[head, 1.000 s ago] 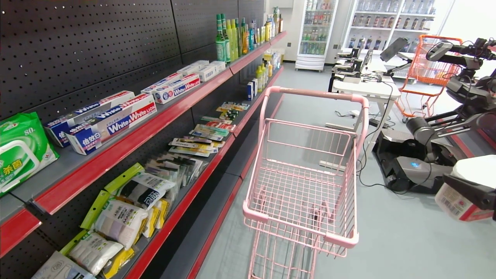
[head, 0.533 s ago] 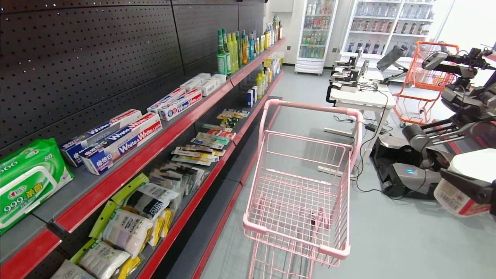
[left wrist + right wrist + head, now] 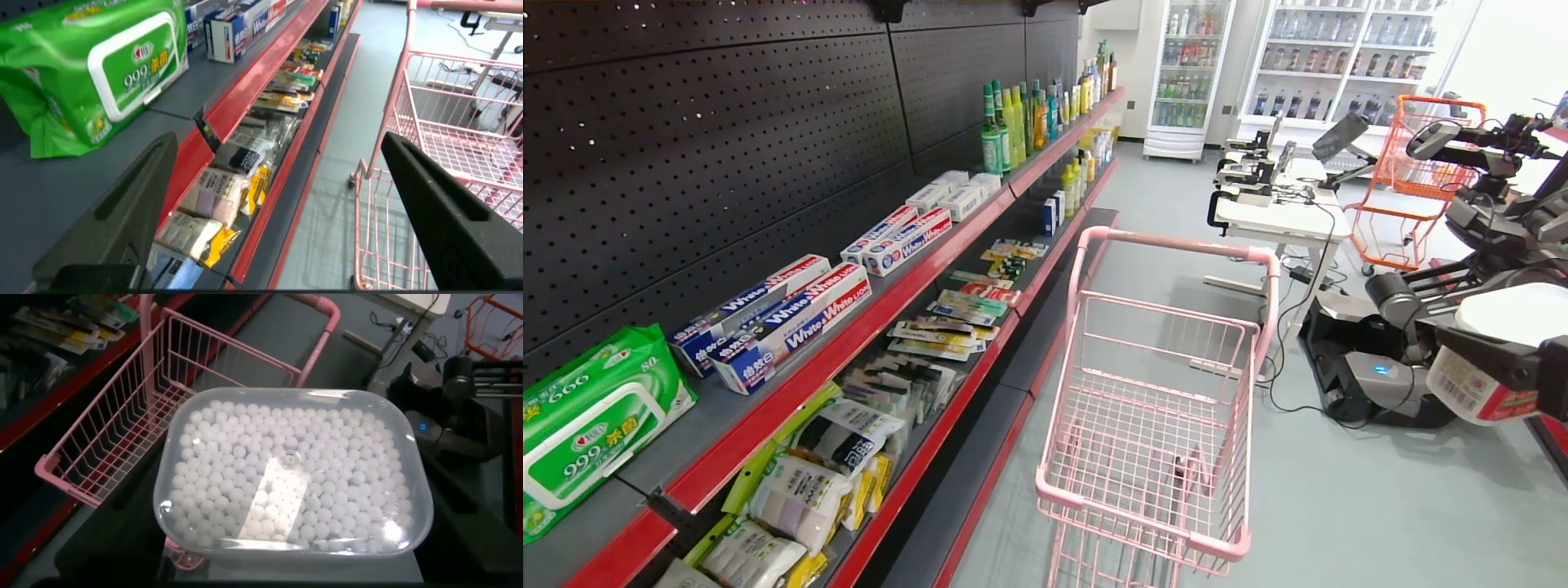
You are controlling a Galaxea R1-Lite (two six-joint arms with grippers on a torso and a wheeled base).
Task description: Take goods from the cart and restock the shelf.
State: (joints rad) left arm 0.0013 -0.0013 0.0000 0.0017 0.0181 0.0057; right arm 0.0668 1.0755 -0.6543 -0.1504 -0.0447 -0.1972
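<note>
R pincer (image 3: 1515,363) was clamped on the tub (image 3: 1482,343) of small white beads, clear lid up, red label on its side. It was held off the floor, out to the right of the pink cart (image 3: 1176,242) and apart from it. L pincer (image 3: 278,151) was spread wide on the cart's left, over the shelf (image 3: 849,343) edge. Green wipes pack (image 3: 588,416) lay on a middle tier, left of the cart, w/ toothpaste boxes (image 3: 792,314) just beside it. Packets filled the tier below, nearer the cart.
</note>
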